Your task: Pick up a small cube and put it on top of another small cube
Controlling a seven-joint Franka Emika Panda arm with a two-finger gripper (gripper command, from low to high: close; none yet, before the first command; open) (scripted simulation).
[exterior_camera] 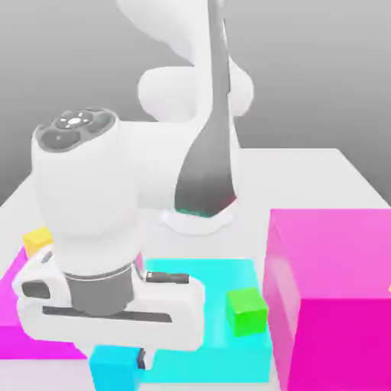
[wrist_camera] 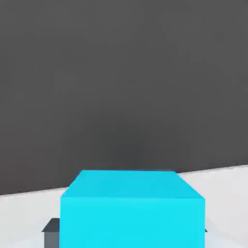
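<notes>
1. The gripper (exterior_camera: 126,365) hangs below the white hand of the arm, near the bottom of the exterior view, pointing down.
2. The small cyan cube (exterior_camera: 113,366) sits directly under the hand, between the fingers; one dark finger (exterior_camera: 141,359) shows against the cube's side toward the exterior view's right.
3. In the hand view the small cyan cube (wrist_camera: 131,208) lies close to the camera, with dark fingertips (wrist_camera: 51,227) flush against its two opposite sides, so the fingers are pinching it.
4. Just beyond the fingers, toward the exterior view's right, lies a flat cyan block (exterior_camera: 206,321), and a small green cube (exterior_camera: 247,311) rests on it.
5. A small yellow cube (exterior_camera: 37,241) sits on a flat magenta block (exterior_camera: 23,305) on the fingers' other side.
6. A big magenta block (exterior_camera: 336,298) stands farther right, past the green cube.
</notes>
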